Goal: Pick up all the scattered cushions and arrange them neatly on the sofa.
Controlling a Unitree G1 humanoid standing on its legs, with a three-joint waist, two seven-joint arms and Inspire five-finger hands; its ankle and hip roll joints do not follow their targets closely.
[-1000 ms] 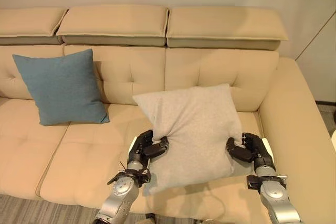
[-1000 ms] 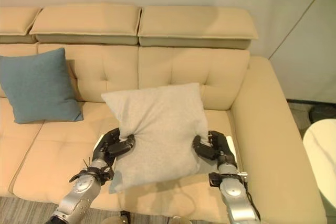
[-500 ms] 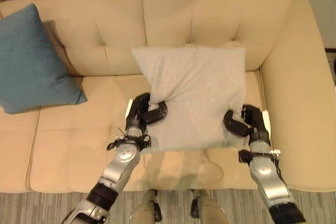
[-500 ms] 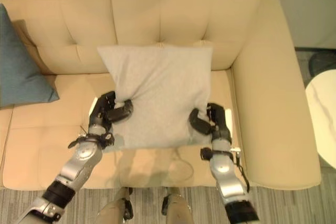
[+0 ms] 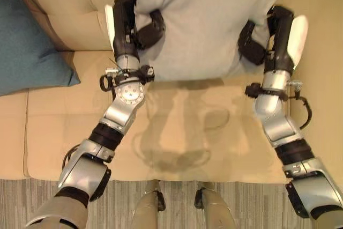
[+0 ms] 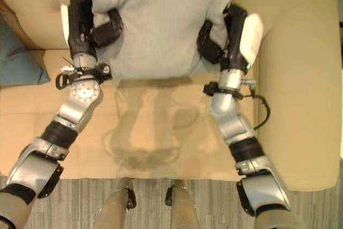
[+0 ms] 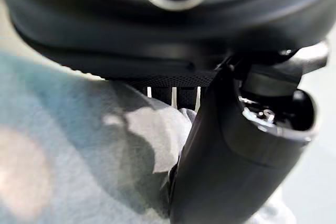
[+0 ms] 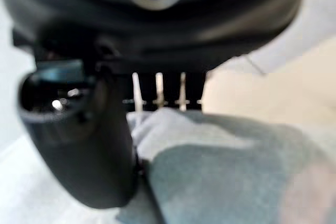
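Gripping one grey cushion (image 5: 206, 17) from both sides, the two hands hold it up against the backrest of the beige sofa (image 5: 59, 127). The left hand (image 5: 131, 25) pinches the cushion's left edge, thumb curled over the front of the fabric and fingers behind it; its wrist view shows grey cloth bunched between thumb and fingers. The right hand (image 5: 268, 36) clamps the opposite edge the same way, thumb dug into the front, and its wrist view shows a fold of the cloth caught against the thumb. Between the two hands the cushion spans the full gap, its lower edge hanging just above the seat and its shadow lying on the seat below the wrists. Well off to the outer side of the left hand, one blue cushion (image 5: 27, 41) leans against the backrest, resting on the seat, apart from the grey one.
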